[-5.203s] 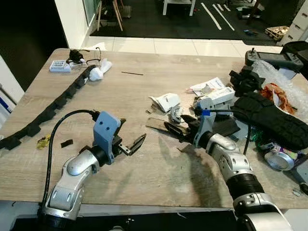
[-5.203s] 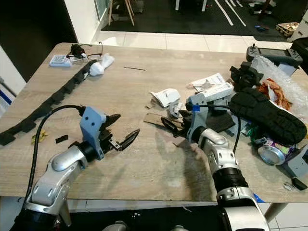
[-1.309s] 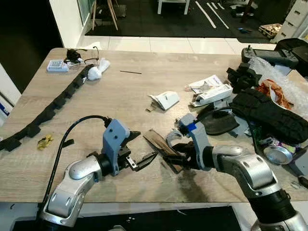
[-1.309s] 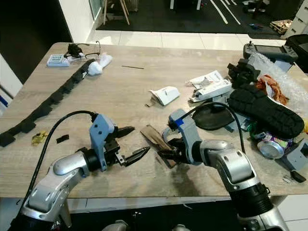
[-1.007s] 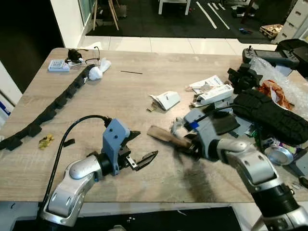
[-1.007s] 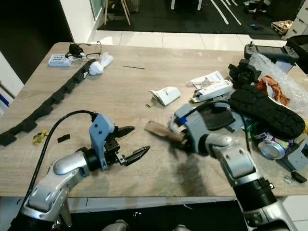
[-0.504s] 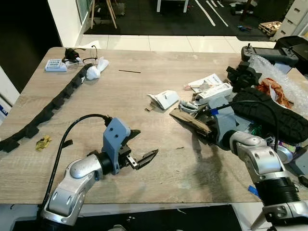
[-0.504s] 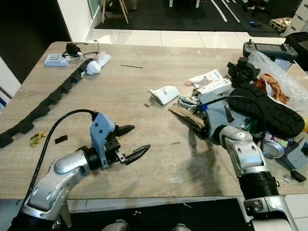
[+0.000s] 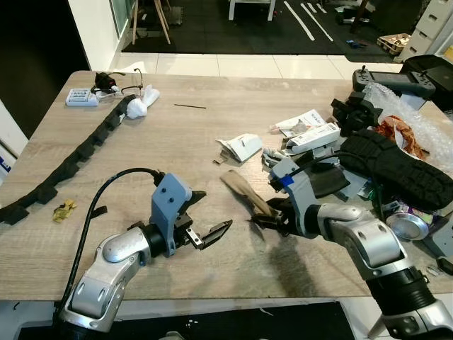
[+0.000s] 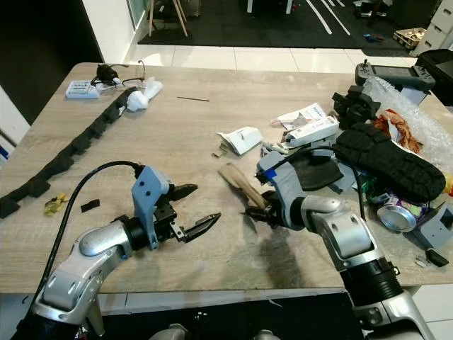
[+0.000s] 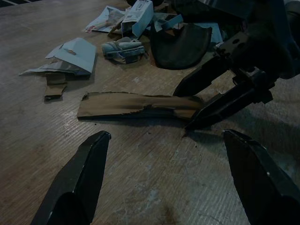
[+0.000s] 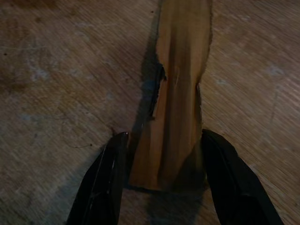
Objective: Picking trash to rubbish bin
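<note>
Left eye view: my two arms reach over a wooden table (image 9: 212, 134) with lots of mess on the right side.
Trash piece: a long, torn brown cardboard strip (image 9: 247, 193) lies flat on the table, just right of the middle of the frame.
Long way of the strip: it runs from the upper left down to the lower right, so one end points up toward the white folded paper (image 9: 241, 146) and the other end points at my right arm.
My right gripper (image 9: 265, 220): it is at the lower end of the strip. My right wrist view shows the strip (image 12: 178, 93) between my two black fingers (image 12: 105, 183), one on each long side. They are spread apart and sit close beside it, but I can't say they squeeze it yet.
My left gripper (image 9: 210, 235): it hangs over the table in the lower middle of the frame, fingers spread wide, holding nothing.
Which arm is nearer: my right one, for sure. My left one is near, off to the left of the strip.
Next move, I think: shut my right fingers across the narrow way of the strip, then lift.
What could go wrong: the strip is thin and flat, so my fingers might slide over it.
Rubbish bin: I can't spot one.
</note>
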### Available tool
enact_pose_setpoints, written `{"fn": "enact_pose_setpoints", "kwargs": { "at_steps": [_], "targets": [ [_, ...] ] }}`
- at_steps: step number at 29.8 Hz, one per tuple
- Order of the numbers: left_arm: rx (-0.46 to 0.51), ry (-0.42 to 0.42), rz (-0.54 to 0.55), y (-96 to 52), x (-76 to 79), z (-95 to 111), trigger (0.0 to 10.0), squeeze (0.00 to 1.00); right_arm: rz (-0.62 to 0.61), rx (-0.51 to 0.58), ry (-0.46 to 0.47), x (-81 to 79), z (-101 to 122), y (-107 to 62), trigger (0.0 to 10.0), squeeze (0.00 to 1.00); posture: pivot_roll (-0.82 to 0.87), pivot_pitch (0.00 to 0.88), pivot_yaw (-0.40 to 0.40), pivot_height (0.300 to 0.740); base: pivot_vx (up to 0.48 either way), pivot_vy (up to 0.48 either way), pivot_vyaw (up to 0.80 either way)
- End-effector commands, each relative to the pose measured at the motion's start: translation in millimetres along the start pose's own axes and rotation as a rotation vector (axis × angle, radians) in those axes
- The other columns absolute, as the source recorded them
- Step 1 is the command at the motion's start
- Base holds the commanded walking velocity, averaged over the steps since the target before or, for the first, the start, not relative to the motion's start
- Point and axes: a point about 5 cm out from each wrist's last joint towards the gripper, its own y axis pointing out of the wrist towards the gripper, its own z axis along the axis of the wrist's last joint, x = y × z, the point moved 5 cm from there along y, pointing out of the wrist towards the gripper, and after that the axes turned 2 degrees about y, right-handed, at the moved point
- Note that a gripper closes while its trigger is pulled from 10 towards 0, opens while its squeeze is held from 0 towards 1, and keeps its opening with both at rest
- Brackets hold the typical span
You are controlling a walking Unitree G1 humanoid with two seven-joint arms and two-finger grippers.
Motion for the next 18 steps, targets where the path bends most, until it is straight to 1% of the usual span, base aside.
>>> {"fn": "enact_pose_setpoints", "kwargs": {
  "at_steps": [1,2,3,4,5,7,16,17,18],
  "targets": [
    [-0.026,0.001,-0.014,-0.4,4.5,-5.9,10.0,0.00,0.041,-0.093,0.057,-7.5,-29.1,8.1,9.0,0.00,0.05,0.178,-0.002,0.740,0.000,0.000,0.00],
    [-0.026,0.001,-0.014,-0.4,4.5,-5.9,10.0,0.00,0.041,-0.093,0.057,-7.5,-29.1,8.1,9.0,0.00,0.05,0.178,-0.002,0.740,0.000,0.000,0.00],
    [-0.026,0.002,-0.014,-0.3,4.5,-5.9,10.0,0.00,0.054,-0.077,0.074,-9.7,-27.7,10.1,4.5,0.00,0.05,0.178,-0.004,0.740,0.000,0.000,0.00],
    [-0.027,0.003,-0.015,-0.2,4.4,-5.9,10.0,0.00,0.061,-0.066,0.082,-10.8,-27.0,11.8,3.9,0.00,0.05,0.178,-0.004,0.740,0.000,0.000,0.00],
    [-0.027,0.003,-0.015,-0.2,4.4,-5.9,10.0,0.00,0.061,-0.066,0.082,-10.8,-27.0,11.8,3.9,0.00,0.05,0.178,-0.004,0.740,0.000,0.000,0.00],
    [-0.028,0.005,-0.015,-0.1,4.1,-5.8,10.0,0.00,0.069,-0.058,0.102,-12.6,-26.7,13.2,0.0,0.00,0.05,0.177,0.000,0.740,0.000,0.000,0.00],
    [-0.028,0.006,-0.020,1.2,4.1,-5.4,10.0,0.00,0.092,-0.063,0.131,-17.1,-25.2,11.0,0.0,0.00,0.05,0.179,0.001,0.740,0.000,0.000,0.00],
    [-0.029,0.006,-0.021,1.5,4.1,-5.5,10.0,0.00,0.084,-0.046,0.137,-15.6,-22.5,10.9,0.0,0.00,0.06,0.180,0.002,0.740,0.000,0.000,0.00],
    [-0.030,0.007,-0.019,1.4,3.6,-5.7,10.0,0.00,0.061,-0.007,0.147,-11.5,-15.4,10.9,0.0,0.00,0.06,0.179,0.003,0.740,0.000,0.000,0.00]
  ]
}}
